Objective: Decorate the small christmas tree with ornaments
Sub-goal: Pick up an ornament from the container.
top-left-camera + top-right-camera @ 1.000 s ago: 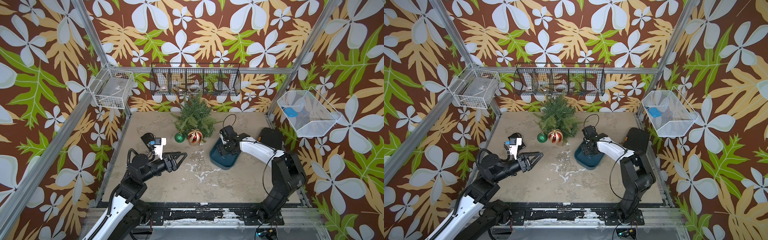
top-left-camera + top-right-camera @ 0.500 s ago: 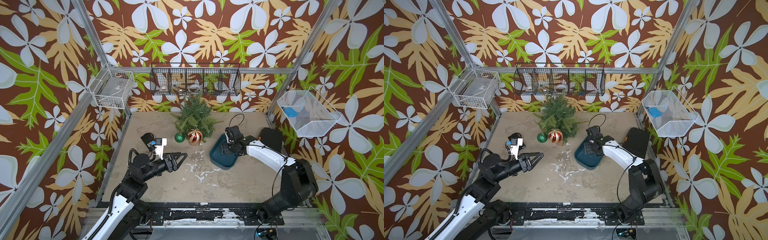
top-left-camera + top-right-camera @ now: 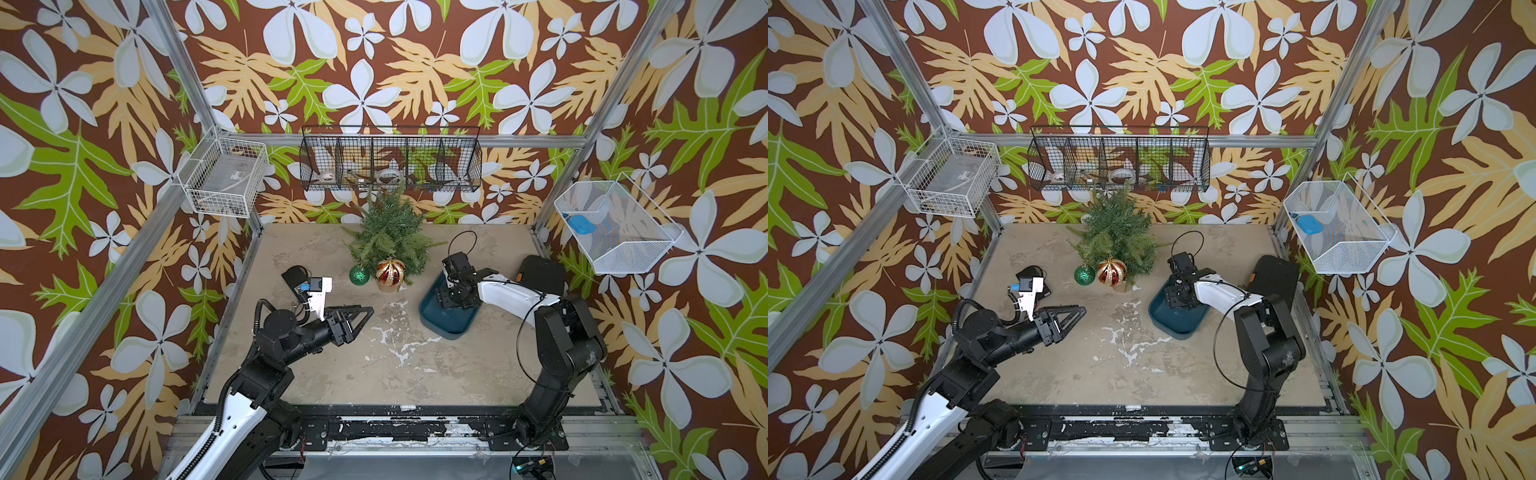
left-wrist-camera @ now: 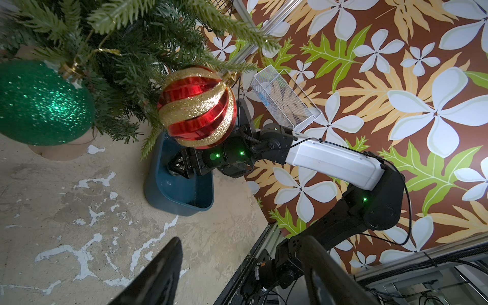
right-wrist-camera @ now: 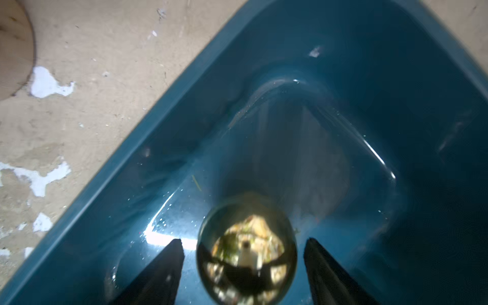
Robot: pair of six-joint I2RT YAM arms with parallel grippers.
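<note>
While the right gripper [image 5: 244, 239] hung inside the blue tray [image 5: 343, 52] just right of the table's [image 3: 332, 374] middle, its fingers [image 5: 163, 272] stood apart on either side of the gold ornament [image 5: 247, 250], not touching it. The small christmas tree [image 3: 388, 232] stood mid-way along the far edge, with the green ornament [image 3: 359, 275] and red ornament [image 3: 390, 272] hanging low on its front. The left gripper [image 4: 241, 240] hovered over the table's left side, fingers spread and holding nothing.
</note>
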